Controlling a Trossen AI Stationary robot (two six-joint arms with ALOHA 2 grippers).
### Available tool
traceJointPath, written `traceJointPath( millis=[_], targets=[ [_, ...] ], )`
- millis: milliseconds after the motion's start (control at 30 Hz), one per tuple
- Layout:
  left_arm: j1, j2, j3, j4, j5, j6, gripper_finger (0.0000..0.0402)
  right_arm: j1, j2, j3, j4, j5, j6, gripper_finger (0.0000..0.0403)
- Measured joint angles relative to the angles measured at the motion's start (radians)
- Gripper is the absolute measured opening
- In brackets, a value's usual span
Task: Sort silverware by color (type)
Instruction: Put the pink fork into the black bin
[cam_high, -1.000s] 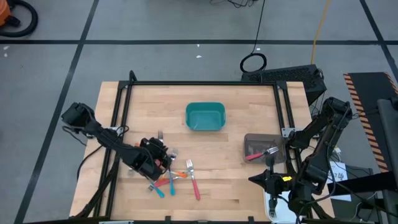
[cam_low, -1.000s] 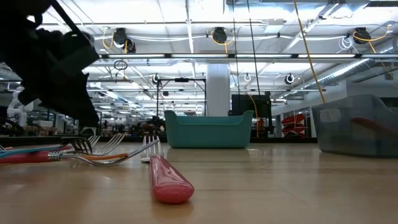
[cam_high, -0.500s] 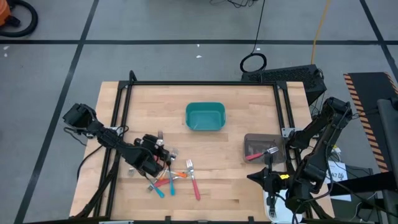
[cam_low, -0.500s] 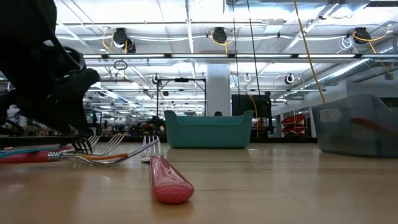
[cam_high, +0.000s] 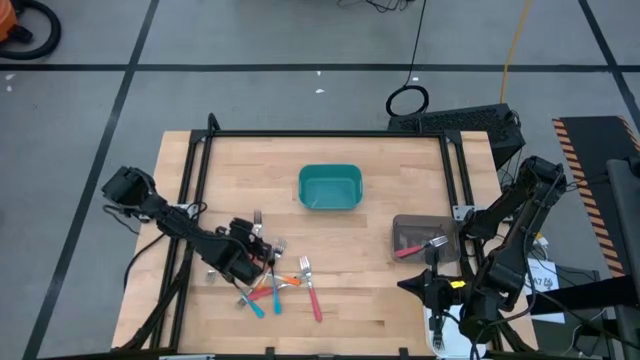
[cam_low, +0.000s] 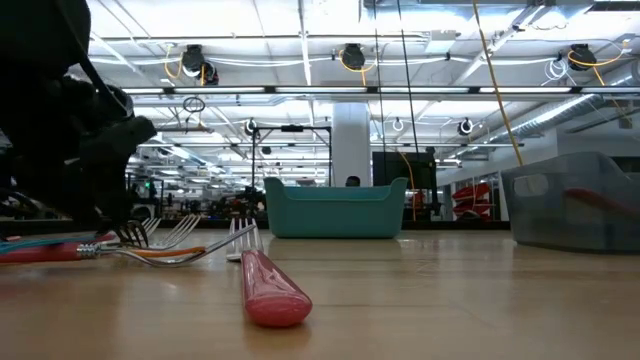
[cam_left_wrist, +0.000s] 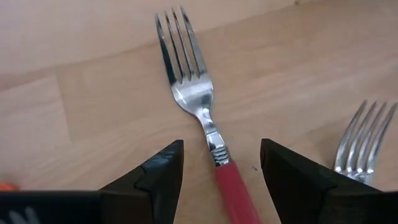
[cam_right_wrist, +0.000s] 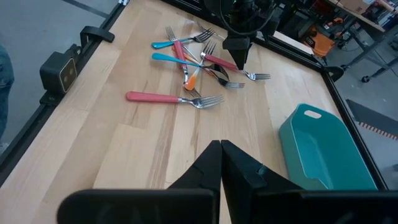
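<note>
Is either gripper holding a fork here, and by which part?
No. The left gripper is open, astride a red-handled fork at its neck, not closed. The right gripper is shut and empty.

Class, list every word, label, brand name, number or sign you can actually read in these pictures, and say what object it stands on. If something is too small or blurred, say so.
No readable text anywhere in these views.
Forks, teal bin, grey bin: no markings visible.
Yellow patch on the right arm: too small to read.
Orange-and-black hazard stripes on the floor beside the table: a pattern only, no words.
Room behind the table in the low view: nothing legible.
</note>
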Motion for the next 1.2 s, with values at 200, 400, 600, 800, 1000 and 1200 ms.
traceJointPath(
  millis=[200, 400, 600, 800, 1000, 1200],
  targets=[
    [0.008, 0.064, 0.002, 0.051, 0.039, 0.07, 0.0186, 0.0, 0.0, 0.0, 0.0, 0.0, 0.0, 0.0004],
    [0.011, 0.1, 0.004, 0.075, 0.034, 0.107, 0.0123, 0.0, 0.0, 0.0, 0.003, 0.0, 0.0, 0.0004],
    [0.011, 0.094, 0.002, 0.089, 0.022, 0.153, 0.0057, 0.0, 0.0, 0.0, 0.001, 0.0, -0.019, 0.0004],
    [0.01, 0.095, 0.002, 0.09, -0.007, 0.179, 0.0043, 0.0, 0.0, 0.0, 0.001, 0.0, -0.022, 0.0004],
    [0.012, 0.099, 0.022, 0.069, -0.024, 0.2, 0.0043, 0.0, 0.0, 0.0, 0.001, 0.0, -0.018, 0.0004],
    [0.024, 0.1, 0.113, -0.043, -0.035, 0.246, 0.0043, 0.0, 0.0, 0.0, 0.001, 0.0, -0.015, 0.0004]
  ],
)
